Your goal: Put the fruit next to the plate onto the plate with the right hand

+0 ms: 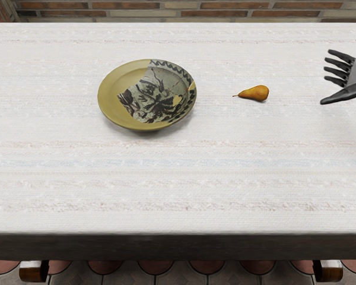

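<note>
Your right hand waits at the right edge with fingers spread, holding nothing. The pear lies on the table, right of the plate. It is small and rounded, so a careless approach may roll it away.

One head camera is looking down at a slant over the counter from its near side, facing the brick wall beyond the far edge. It is standing back enough that the front edge and tiled floor are showing below, and it is framing the plate left of centre.
</note>
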You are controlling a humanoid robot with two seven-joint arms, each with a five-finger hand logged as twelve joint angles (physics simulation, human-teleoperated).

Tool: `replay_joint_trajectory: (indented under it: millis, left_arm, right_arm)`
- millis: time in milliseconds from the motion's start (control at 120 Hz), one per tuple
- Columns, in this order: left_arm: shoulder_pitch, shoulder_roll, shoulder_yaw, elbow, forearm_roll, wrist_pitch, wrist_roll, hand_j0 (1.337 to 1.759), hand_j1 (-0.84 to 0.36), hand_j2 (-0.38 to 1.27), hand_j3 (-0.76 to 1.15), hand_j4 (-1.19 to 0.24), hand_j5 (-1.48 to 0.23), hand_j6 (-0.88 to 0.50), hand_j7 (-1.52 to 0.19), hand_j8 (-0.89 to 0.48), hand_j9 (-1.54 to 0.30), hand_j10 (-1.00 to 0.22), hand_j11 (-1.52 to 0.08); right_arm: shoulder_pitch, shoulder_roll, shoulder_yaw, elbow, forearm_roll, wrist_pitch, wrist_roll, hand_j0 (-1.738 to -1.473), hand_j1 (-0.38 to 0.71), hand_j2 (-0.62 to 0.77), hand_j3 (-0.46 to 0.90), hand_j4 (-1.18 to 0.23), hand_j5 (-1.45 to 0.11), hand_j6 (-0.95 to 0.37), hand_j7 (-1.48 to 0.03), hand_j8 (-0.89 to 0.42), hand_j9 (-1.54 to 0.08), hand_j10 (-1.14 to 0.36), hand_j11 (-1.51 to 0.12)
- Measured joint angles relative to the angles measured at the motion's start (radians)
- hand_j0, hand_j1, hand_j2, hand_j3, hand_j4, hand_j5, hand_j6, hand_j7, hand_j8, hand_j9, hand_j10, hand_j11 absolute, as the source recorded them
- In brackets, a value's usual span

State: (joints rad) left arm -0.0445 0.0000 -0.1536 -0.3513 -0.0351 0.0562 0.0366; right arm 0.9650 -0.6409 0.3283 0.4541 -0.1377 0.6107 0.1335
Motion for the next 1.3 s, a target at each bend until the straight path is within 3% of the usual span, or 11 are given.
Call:
replay_joint_trajectory:
  millis: [275, 633, 692, 775, 850, 908, 1000, 1083, 1142, 1208, 1300]
  left_arm:
    - [0.0, 0.0, 0.0, 0.0, 0.0, 0.0, 0.0, 1.658, 0.33, 0.0, 0.0, -0.02, -0.02, -0.02, -0.02, -0.02, -0.02, -0.02, -0.02]
    - [0.0, 0.0, 0.0, 0.0, 0.0, 0.0, 0.0, 1.658, 0.33, 0.0, 0.0, -0.02, -0.02, -0.02, -0.02, -0.02, -0.02, -0.02, -0.02]
    - [0.0, 0.0, 0.0, 0.0, 0.0, 0.0, 0.0, 1.658, 0.33, 0.0, 0.0, -0.02, -0.02, -0.02, -0.02, -0.02, -0.02, -0.02, -0.02]
    - [0.0, 0.0, 0.0, 0.0, 0.0, 0.0, 0.0, 1.658, 0.33, 0.0, 0.0, -0.02, -0.02, -0.02, -0.02, -0.02, -0.02, -0.02, -0.02]
    - [0.0, 0.0, 0.0, 0.0, 0.0, 0.0, 0.0, 1.658, 0.33, 0.0, 0.0, -0.02, -0.02, -0.02, -0.02, -0.02, -0.02, -0.02, -0.02]
    - [0.0, 0.0, 0.0, 0.0, 0.0, 0.0, 0.0, 1.658, 0.33, 0.0, 0.0, -0.02, -0.02, -0.02, -0.02, -0.02, -0.02, -0.02, -0.02]
    - [0.0, 0.0, 0.0, 0.0, 0.0, 0.0, 0.0, 1.658, 0.33, 0.0, 0.0, -0.02, -0.02, -0.02, -0.02, -0.02, -0.02, -0.02, -0.02]
    - [0.0, 0.0, 0.0, 0.0, 0.0, 0.0, 0.0, 1.658, 0.33, 0.0, 0.0, -0.02, -0.02, -0.02, -0.02, -0.02, -0.02, -0.02, -0.02]
    - [0.0, 0.0, 0.0, 0.0, 0.0, 0.0, 0.0, 1.658, 0.33, 0.0, 0.0, -0.02, -0.02, -0.02, -0.02, -0.02, -0.02, -0.02, -0.02]
    - [0.0, 0.0, 0.0, 0.0, 0.0, 0.0, 0.0, 1.658, 0.33, 0.0, 0.0, -0.02, -0.02, -0.02, -0.02, -0.02, -0.02, -0.02, -0.02]
    - [0.0, 0.0, 0.0, 0.0, 0.0, 0.0, 0.0, 1.658, 0.33, 0.0, 0.0, -0.02, -0.02, -0.02, -0.02, -0.02, -0.02, -0.02, -0.02]
  right_arm:
    - [0.005, -0.001, 0.0, 0.0, -0.001, 0.0, 0.0, -1.658, -0.35, 0.0, 0.0, 0.0, 0.0, 0.0, 0.0, 0.0, 0.0, 0.0, 0.0]
    - [0.041, 0.094, -0.009, 0.01, -0.072, 0.0, -0.001, -1.658, -0.35, 0.0, 0.0, 0.0, 0.0, 0.0, 0.0, 0.0, 0.0, 0.0, 0.0]
    - [0.05, 0.12, -0.01, 0.019, -0.138, 0.0, -0.001, -1.658, -0.35, 0.0, 0.0, 0.0, 0.0, 0.0, 0.0, 0.0, 0.0, 0.0, 0.0]
    - [0.065, 0.103, -0.01, 0.085, -0.205, 0.0, -0.001, -1.658, -0.35, 0.0, 0.0, 0.0, 0.0, 0.0, 0.0, 0.0, 0.0, 0.0, 0.0]
    - [0.072, -0.003, -0.01, 0.269, -0.245, -0.026, -0.008, -1.658, -0.35, 0.0, 0.0, 0.0, 0.0, 0.0, 0.0, 0.0, 0.0, 0.0, 0.0]
    - [0.074, -0.064, -0.01, 0.412, -0.302, -0.119, -0.073, -1.658, -0.35, 0.0, 0.0, 0.0, 0.0, 0.0, 0.0, 0.0, 0.0, 0.0, 0.0]
    - [0.074, -0.088, -0.012, 0.549, -0.402, -0.312, -0.217, -1.658, -0.35, 0.0, 0.0, 0.0, 0.0, 0.0, 0.0, 0.0, 0.0, 0.0, 0.0]
    - [0.092, -0.077, -0.013, 0.631, -0.525, -0.487, -0.373, -1.658, -0.35, 0.0, 0.0, 0.0, 0.0, 0.0, 0.0, 0.0, 0.0, 0.0, 0.0]
    - [0.123, -0.037, -0.021, 0.656, -0.623, -0.561, -0.462, -1.658, -0.35, 0.0, 0.0, 0.0, 0.0, 0.0, 0.0, 0.0, 0.0, 0.0, 0.0]
    - [0.178, 0.027, -0.072, 0.649, -0.699, -0.609, -0.521, -1.658, -0.35, 0.0, 0.0, 0.0, 0.0, 0.0, 0.0, 0.0, 0.0, 0.0, 0.0]
    - [0.245, 0.097, -0.131, 0.613, -0.752, -0.641, -0.56, -1.658, -0.35, 0.0, 0.0, 0.0, 0.0, 0.0, 0.0, 0.0, 0.0, 0.0, 0.0]
